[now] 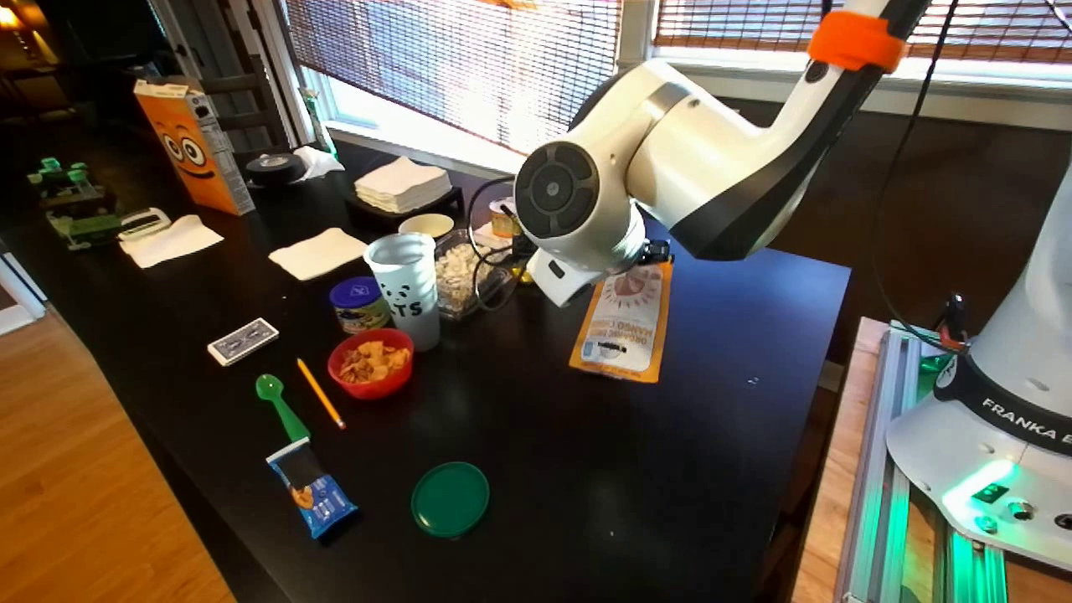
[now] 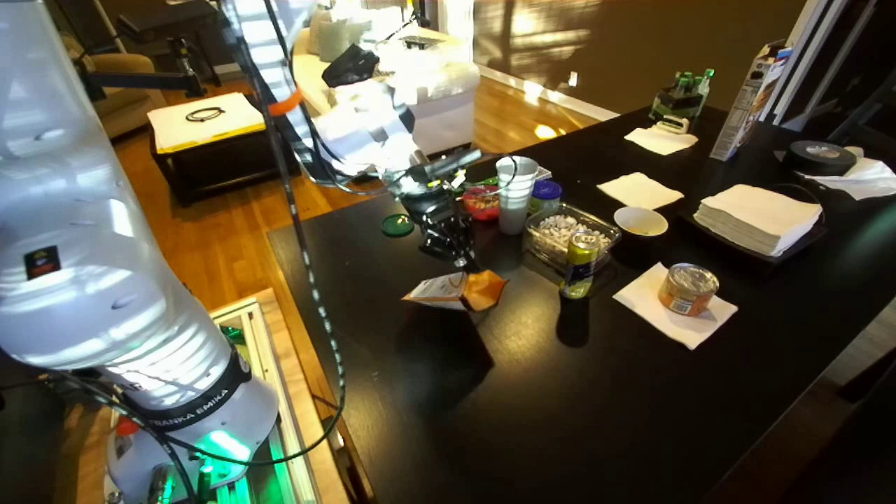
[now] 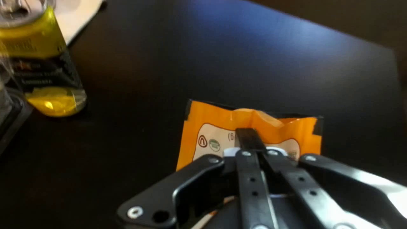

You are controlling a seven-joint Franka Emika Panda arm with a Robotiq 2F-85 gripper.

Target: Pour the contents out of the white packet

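Note:
The white packet (image 1: 621,322), a pouch with orange borders and mango print, tilts up from the dark table in an exterior view. From another angle its white face and orange end (image 2: 484,290) show above a dark shadow; whether it touches the table I cannot tell. My gripper (image 3: 251,138) is shut, its dark fingertips over the packet's upper part in the wrist view. The packet's orange edge (image 3: 210,111) creases and bulges there, so the jaws pinch it. The arm's wrist mostly hides the gripper in an exterior view. The contents are hidden.
A yellow can (image 2: 579,266) stands close by the packet, beside a clear box of white pieces (image 2: 553,231). Stacked cups (image 1: 406,289), a red bowl of flakes (image 1: 371,364) and a blue-lidded tub (image 1: 358,303) cluster together. A green lid (image 1: 450,499) lies toward the table's front.

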